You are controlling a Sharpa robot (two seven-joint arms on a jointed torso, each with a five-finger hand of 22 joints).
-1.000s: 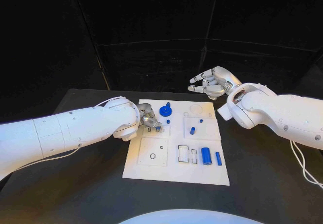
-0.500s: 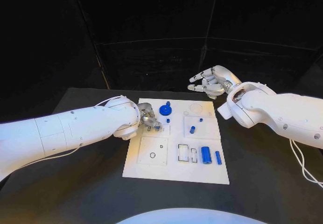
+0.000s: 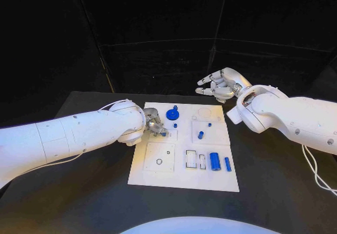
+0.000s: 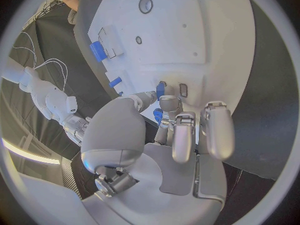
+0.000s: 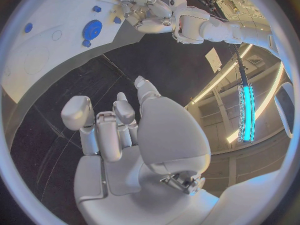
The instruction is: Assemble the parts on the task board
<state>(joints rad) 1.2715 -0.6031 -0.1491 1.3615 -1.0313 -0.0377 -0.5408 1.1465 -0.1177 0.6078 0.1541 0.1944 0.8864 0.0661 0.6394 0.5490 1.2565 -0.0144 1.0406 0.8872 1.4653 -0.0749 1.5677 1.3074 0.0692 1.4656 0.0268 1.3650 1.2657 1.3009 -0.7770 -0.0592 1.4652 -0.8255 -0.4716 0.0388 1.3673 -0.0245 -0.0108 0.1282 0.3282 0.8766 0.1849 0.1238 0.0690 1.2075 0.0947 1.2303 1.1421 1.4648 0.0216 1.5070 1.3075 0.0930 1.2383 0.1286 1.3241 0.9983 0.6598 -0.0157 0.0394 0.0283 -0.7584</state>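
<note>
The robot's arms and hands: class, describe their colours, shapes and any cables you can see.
Both arms are smooth, rounded white shells. The left hand and right hand are silver metal with pale finger pads. Thin white cables run along the right arm.

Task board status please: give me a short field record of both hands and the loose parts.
task board: white plate, mid-table
left hand: over the board's left side, fingertips at a small blue part; grip unclear
right hand: raised beyond the board's far edge, holding nothing, fingers apart
blue disc: near far edge
blue cylinder: near-right area
</note>
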